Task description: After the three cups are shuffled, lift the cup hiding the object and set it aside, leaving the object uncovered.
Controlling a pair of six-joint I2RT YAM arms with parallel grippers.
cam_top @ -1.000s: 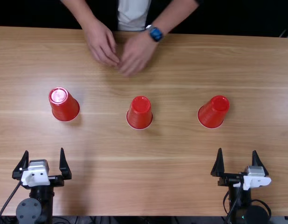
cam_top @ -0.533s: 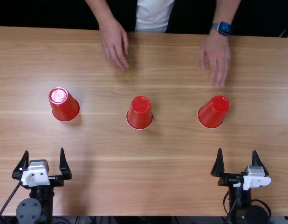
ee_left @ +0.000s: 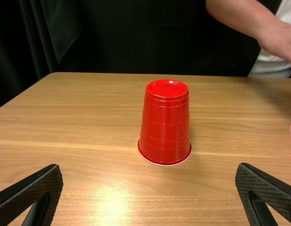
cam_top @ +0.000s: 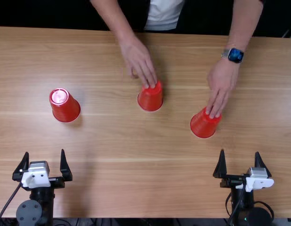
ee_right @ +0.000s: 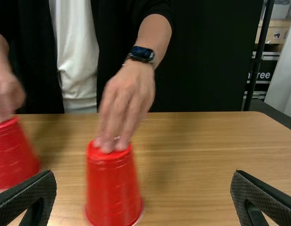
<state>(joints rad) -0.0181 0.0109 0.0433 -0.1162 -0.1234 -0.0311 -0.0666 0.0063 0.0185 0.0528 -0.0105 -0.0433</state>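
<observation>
two cups are under a person's hands at this moment, so i judge the shuffle is under way and neither arm has work yet

top view: the left cup (cam_top: 64, 106) stands alone, upside down on the table (cam_top: 136, 150). the middle cup (cam_top: 150, 96) sits well to the right of the left cup and slightly farther from the arms, with the bare hand (cam_top: 140, 63) touching its top. the right cup (cam_top: 205, 123) is farther right again of the left cup and slightly nearer the arms, with the fingertips of the watch hand (cam_top: 222, 84) on its top. half a second ago both hands hovered clear and all three cups stood in one row with the left cup. since then the middle cup has slid away from the arms, and the right cup toward them and a little toward the left cup. the left gripper (cam_top: 44, 157), on the arms' side of the left cup, and the right gripper (cam_top: 239, 153), far to its right, are spread wide, hold nothing and have not shifted

left wrist view: the left cup (ee_left: 165, 123) is upright on its rim and untouched, and the fingers are parted and empty

right wrist view: the watch hand (ee_right: 126, 103) presses on the right cup (ee_right: 112, 188), and the middle cup (ee_right: 11, 150) is on its left-cup side. the object is hidden; i cannot tell which cup covers it
</observation>
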